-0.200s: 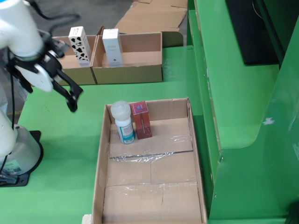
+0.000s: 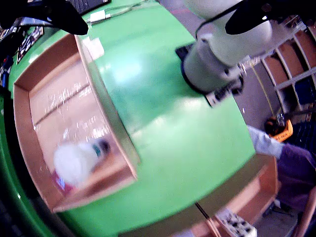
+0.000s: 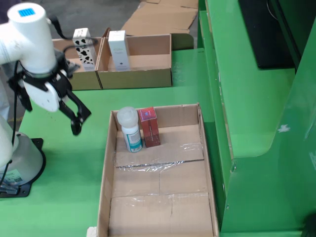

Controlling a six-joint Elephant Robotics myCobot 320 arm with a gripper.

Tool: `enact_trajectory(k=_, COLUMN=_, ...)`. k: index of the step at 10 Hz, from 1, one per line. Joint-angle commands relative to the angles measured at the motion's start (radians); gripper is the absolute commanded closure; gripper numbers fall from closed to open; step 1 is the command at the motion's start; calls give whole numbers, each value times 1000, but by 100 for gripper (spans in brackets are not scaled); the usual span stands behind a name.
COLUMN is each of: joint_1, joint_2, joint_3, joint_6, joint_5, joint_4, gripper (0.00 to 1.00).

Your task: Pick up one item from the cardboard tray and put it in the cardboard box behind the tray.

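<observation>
In the still view, the cardboard tray [image 3: 160, 197] lies in the middle of the green table. A white bottle [image 3: 129, 129] with a teal label and a red box [image 3: 149, 127] stand upright at its far end. My gripper [image 3: 52, 118] hangs left of the tray, above the table, open and empty. Behind the tray a cardboard box [image 3: 143, 76] holds a white carton [image 3: 118, 49]. The gripper view is blurred. It shows the tray [image 2: 29, 148], the bottle [image 2: 74, 160], the red box [image 2: 61, 183] and my wide-apart black fingers [image 2: 54, 15].
A second cardboard box [image 3: 81, 79] to the left holds a cow-patterned carton [image 3: 83, 42]. My white base [image 3: 19, 160] stands on the table's left. A green machine frame [image 3: 256, 98] walls the right side. A person in purple [image 2: 296, 168] is beyond the table edge.
</observation>
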Motion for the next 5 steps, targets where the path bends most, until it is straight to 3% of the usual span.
enact_trajectory(k=1, joint_1=-1226, joint_2=-560, joint_3=343, joint_6=-513, joint_5=-67, joint_4=317, gripper=0)
enact_trajectory(k=3, joint_1=-1226, joint_2=-560, joint_3=343, joint_6=-513, joint_5=-67, joint_4=317, gripper=0)
enact_trajectory(k=4, joint_1=-1304, joint_2=-690, joint_3=343, joint_6=-594, joint_5=-123, joint_4=657, gripper=0)
enact_trajectory(k=5, joint_1=-1304, joint_2=-690, joint_3=343, joint_6=-594, joint_5=-123, joint_4=657, gripper=0)
